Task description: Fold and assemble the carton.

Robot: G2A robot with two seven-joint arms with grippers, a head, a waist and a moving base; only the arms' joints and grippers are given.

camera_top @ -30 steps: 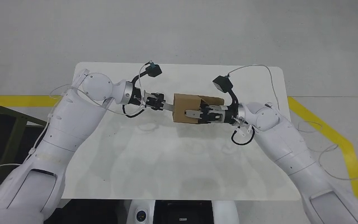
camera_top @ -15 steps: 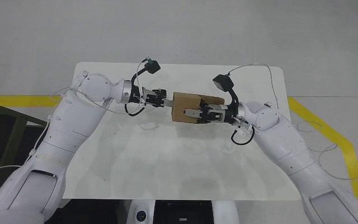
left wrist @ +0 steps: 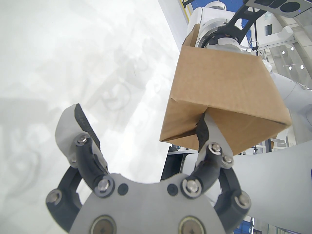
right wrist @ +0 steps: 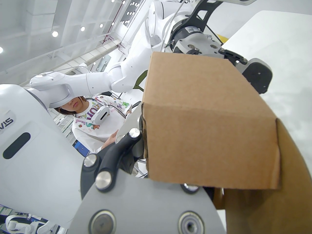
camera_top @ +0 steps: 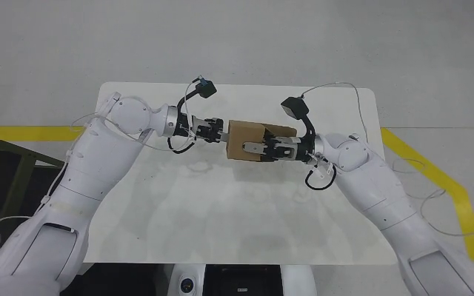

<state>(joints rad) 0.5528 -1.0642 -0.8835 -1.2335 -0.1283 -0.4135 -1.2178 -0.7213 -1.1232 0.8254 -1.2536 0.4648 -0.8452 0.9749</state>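
A brown carton (camera_top: 244, 137) hangs in the air above the middle of the white table (camera_top: 237, 214), lying on its side between the two arms. My right gripper (camera_top: 257, 151) is shut on the carton's wall at its open right end, with one finger (right wrist: 130, 122) on the outside. A loose flap (right wrist: 290, 171) hangs at that end. My left gripper (camera_top: 218, 134) is open at the carton's left end. One of its fingertips (left wrist: 203, 127) is tucked into the gap at the end flaps of the carton (left wrist: 219, 91), and the other fingertip (left wrist: 80, 118) stands free.
The table's far edge (camera_top: 237, 84) lies behind both arms. A yellow floor line (camera_top: 29, 133) runs past the left side and another (camera_top: 437, 177) past the right.
My left gripper has moved slightly right, its fingertip going from the carton's left end a little further in. The right gripper and the carton have hardly shifted.
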